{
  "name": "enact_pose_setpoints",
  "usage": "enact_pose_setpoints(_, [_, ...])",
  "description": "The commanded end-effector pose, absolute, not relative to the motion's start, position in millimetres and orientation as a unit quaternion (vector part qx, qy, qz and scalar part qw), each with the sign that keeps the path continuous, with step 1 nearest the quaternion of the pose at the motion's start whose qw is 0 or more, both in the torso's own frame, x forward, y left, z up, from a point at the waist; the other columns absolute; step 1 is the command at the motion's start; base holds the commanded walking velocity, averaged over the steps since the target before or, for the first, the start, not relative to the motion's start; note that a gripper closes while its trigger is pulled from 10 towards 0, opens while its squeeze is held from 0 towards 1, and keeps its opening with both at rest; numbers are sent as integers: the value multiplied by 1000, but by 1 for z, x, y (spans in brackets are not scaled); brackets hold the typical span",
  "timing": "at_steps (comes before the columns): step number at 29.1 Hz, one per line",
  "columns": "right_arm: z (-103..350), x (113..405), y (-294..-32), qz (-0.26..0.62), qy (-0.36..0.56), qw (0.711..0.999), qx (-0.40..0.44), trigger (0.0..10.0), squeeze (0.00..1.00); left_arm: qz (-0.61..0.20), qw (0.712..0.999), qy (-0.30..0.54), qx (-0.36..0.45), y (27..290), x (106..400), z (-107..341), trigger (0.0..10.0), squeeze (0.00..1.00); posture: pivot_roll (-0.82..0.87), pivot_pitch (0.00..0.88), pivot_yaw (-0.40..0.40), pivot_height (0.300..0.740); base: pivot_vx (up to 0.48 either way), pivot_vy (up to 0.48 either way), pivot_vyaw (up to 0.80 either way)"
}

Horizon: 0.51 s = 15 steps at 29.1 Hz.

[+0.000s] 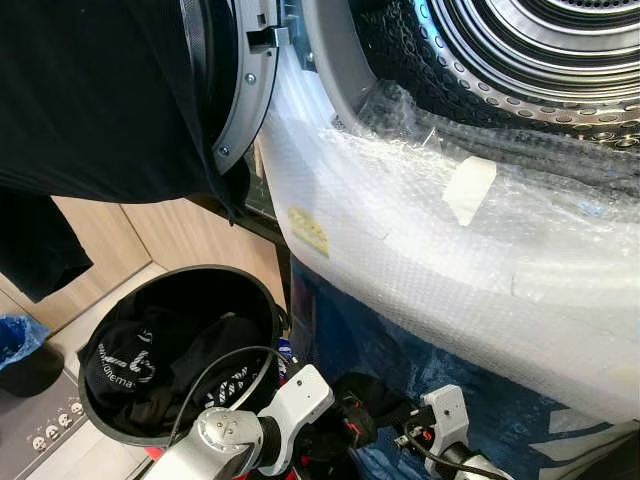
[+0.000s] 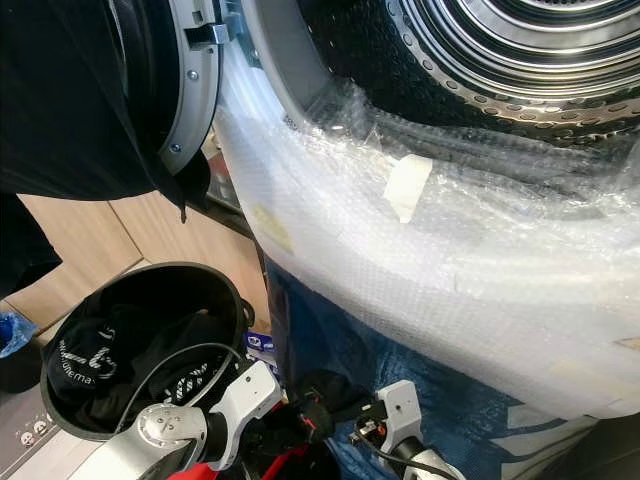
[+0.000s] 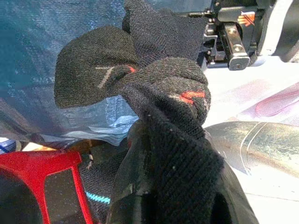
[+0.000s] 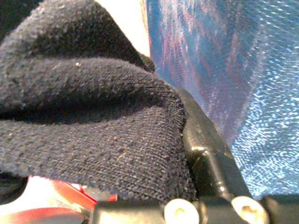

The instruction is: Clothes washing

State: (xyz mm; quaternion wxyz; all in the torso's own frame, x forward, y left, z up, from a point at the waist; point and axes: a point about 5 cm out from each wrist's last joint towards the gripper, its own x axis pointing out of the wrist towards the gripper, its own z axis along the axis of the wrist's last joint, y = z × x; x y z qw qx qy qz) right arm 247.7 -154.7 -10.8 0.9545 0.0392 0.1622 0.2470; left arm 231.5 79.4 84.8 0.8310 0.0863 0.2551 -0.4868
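Left wrist view shows a dark knitted sock with small red marks bunched over the left claw, pinched there so it can be carried up to the machine. From the right wrist, the right claw has the same dark knit draped against one finger — whether it grips, I cannot tell. Both arms sit low, in front of the blue tarpaulin. Above them the steel drum stands open behind a bubble-wrapped front, while the round black laundry basket of dark clothes waits beside the left arm — near, for short trips.
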Motion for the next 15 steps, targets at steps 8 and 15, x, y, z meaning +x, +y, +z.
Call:
enact_pose_setpoints(8, [-9, 250, -147, 250, 153, 955, 50, 0, 0, -487, 833, 248, 86, 85, 228, 88, 10000, 1000, 194, 66, 97, 740, 0, 0, 0])
enact_pose_setpoints(15, [-5, 248, -146, 250, 130, 957, 69, 0, 0, -487, 845, 202, 91, 98, 228, 114, 10000, 1000, 199, 63, 102, 740, 0, 0, 0])
